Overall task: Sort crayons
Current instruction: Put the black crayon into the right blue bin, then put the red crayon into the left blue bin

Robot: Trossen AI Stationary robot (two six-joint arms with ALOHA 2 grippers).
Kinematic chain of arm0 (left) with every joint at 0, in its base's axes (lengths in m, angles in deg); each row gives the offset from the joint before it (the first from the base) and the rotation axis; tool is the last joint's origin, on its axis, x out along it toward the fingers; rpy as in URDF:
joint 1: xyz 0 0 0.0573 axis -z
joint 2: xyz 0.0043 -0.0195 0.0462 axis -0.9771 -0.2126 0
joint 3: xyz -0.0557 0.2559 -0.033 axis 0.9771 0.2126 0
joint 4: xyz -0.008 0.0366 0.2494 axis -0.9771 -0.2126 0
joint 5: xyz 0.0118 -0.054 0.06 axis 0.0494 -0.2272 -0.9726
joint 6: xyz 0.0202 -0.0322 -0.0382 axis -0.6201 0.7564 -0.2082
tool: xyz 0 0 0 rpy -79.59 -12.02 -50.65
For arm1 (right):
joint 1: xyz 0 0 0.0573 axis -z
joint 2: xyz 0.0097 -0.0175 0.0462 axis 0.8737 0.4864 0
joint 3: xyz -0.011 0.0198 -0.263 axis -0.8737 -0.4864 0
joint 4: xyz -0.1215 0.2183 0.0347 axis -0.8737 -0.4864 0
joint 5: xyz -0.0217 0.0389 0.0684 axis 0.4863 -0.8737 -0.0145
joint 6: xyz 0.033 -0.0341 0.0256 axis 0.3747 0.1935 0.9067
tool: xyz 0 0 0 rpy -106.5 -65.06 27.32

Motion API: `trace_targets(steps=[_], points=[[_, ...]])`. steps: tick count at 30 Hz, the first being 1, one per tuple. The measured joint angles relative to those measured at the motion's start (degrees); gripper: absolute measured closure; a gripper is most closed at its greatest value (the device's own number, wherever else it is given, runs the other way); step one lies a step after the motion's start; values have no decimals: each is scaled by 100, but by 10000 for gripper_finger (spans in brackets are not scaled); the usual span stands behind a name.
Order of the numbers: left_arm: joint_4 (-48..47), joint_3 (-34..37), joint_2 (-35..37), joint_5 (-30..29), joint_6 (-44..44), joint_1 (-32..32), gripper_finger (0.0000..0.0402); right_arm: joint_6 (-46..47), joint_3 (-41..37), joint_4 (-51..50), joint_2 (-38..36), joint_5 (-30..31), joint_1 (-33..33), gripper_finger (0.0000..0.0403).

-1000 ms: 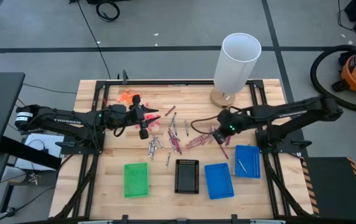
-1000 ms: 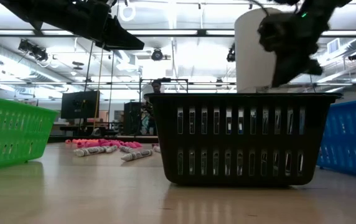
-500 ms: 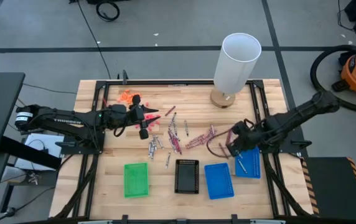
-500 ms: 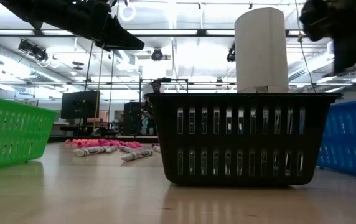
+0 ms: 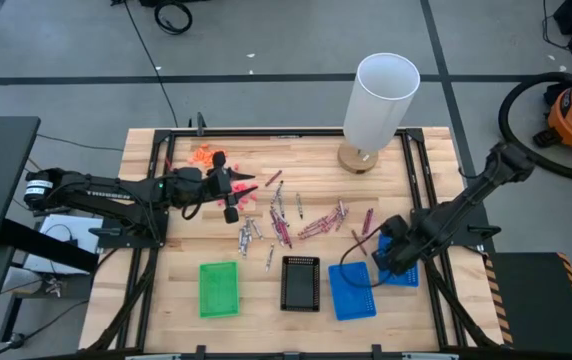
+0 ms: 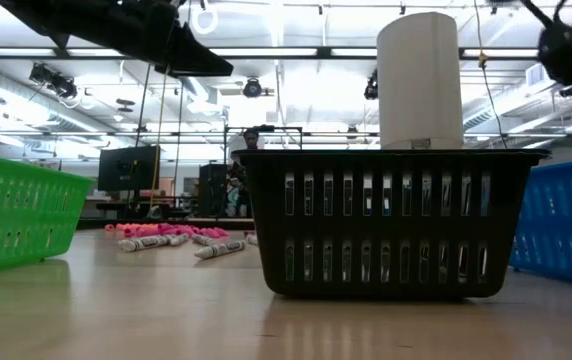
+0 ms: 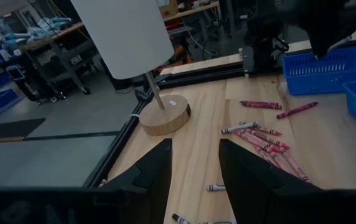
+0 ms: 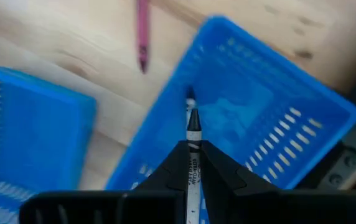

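Note:
Many crayons (image 5: 286, 215) lie loose on the wooden table's middle, grey, maroon and pinkish-red, and they show too in the left wrist view (image 7: 262, 134). My right gripper (image 5: 391, 255) hangs over the right-hand blue tray (image 5: 404, 268), shut on a grey crayon (image 8: 192, 127) with a dark tip. My left gripper (image 5: 236, 195) hovers open above the table left of the pile, with nothing between its fingers (image 7: 193, 168). My right gripper (image 8: 192, 149) pinches the grey crayon's paper-wrapped shaft (image 8: 193, 144) between its two fingers. The fingers point down and lie along the crayon. Its dark tip (image 8: 192, 118) sticks out past the fingertips, above the blue tray's inside, clear of everything.
A green tray (image 5: 218, 288), a black tray (image 5: 300, 283) and a second blue tray (image 5: 352, 290) stand in a row near the front edge. A tall white lamp (image 5: 381, 95) on a round wooden base (image 5: 359, 158) stands at the far edge. Small orange and pink pieces (image 5: 204, 155) lie at the left.
My right gripper has swung from the crayon pile toward the table's near right corner, carrying the grey crayon, and now hangs over the right blue tray. It has also rolled and tipped further downward on the way.

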State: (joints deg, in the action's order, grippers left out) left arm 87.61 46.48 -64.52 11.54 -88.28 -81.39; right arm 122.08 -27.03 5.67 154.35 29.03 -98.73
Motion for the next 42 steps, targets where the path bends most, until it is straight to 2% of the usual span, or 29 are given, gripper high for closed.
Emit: trace_targets(steps=[7,13,17,23,28,34,39,42], points=[[164,0,-2,0,-245,0,257,125,-735,760,152,-116,-31,364],[253,0,-2,0,-260,0,257,125,-1206,1344,136,-171,28,313],[269,0,-2,0,-260,0,257,-7,-1136,1263,-32,-344,199,285],[281,0,-2,0,-258,0,257,-365,-447,323,-318,-234,532,283],[286,0,-2,0,-258,-2,257,-1059,141,-254,-249,298,967,283],[316,0,-2,0,-256,-2,257,-2355,421,-278,-40,835,1766,283],[318,0,-2,0,-256,-2,257,-3547,426,308,296,856,2483,284],[316,0,-2,0,-256,-2,257,-4232,427,919,651,584,2815,284]])
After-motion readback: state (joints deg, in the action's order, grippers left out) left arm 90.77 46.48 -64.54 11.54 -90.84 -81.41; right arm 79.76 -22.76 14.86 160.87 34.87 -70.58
